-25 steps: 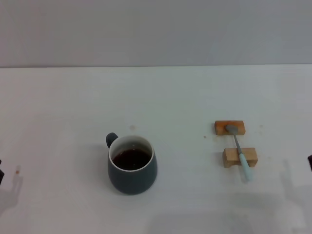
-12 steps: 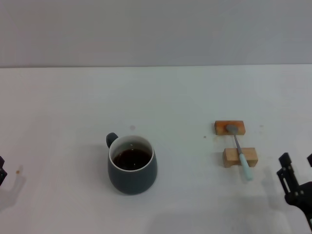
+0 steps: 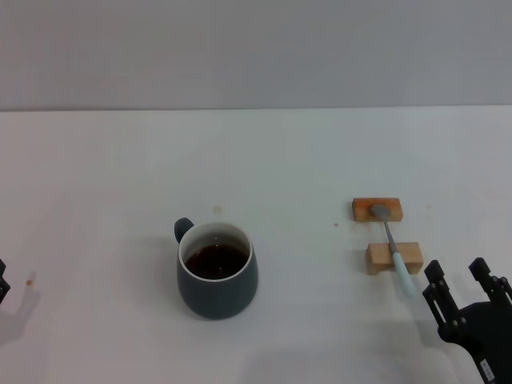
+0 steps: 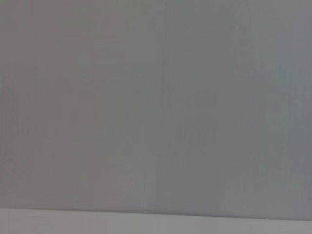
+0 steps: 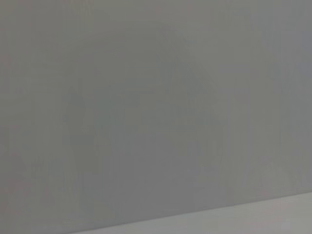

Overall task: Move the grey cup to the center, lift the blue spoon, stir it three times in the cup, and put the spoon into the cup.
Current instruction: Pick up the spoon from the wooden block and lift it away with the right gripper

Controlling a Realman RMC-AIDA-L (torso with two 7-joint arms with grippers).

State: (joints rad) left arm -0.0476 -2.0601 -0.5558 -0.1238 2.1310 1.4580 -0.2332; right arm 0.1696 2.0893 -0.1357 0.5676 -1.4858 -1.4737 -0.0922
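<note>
One blue spoon [image 3: 391,244], handle toward robot

Right gripper hovering, left gripper barely in sight.

The right gripper [image 3: 458,282] hovers over the desk's near right corner, jaws spread apart and pointing away from the robot. The left gripper [image 3: 2,282] shows only a sliver at the left edge.

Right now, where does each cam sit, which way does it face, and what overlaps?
Head: on the robot's head, looking forward and down at the table, grey cup and blue spoon; right end effector open at the lower right, a sliver of the left end effector at the left edge.
Left wrist: faces a blank grey wall; no robot parts.
Right wrist: the same.
Shared: both wrist views show only wall above a pale strip.
</note>
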